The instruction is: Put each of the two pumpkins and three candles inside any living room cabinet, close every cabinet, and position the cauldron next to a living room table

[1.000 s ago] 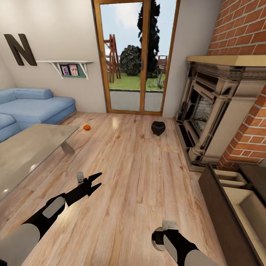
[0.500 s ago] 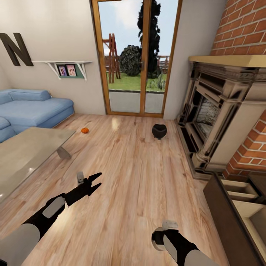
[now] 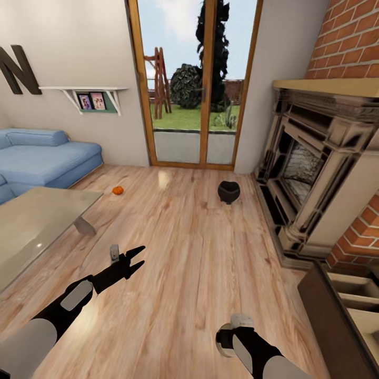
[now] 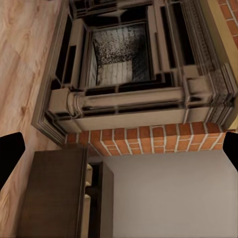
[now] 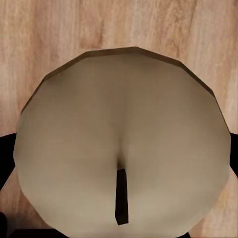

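Facing the glass door [image 3: 192, 84] across the wood floor [image 3: 184, 252]. Left gripper [image 3: 138, 258] hangs over bare floor, fingers spread, holding nothing. Right gripper [image 3: 238, 322] sits low by the base; its wrist view shows a candle [image 5: 121, 144] end-on between the fingers, so it's pinching that. One pumpkin [image 3: 118, 190] lies on the floor beyond the table [image 3: 31, 226], near the sofa [image 3: 45, 160]. Cauldron [image 3: 228, 192] stands by the fireplace [image 3: 316, 173]. Cabinet [image 3: 342, 316] at right, open.

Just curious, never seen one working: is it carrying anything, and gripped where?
The left gripper is open and empty. The right gripper seems to clasp a candle by its sides, wick end facing the camera.
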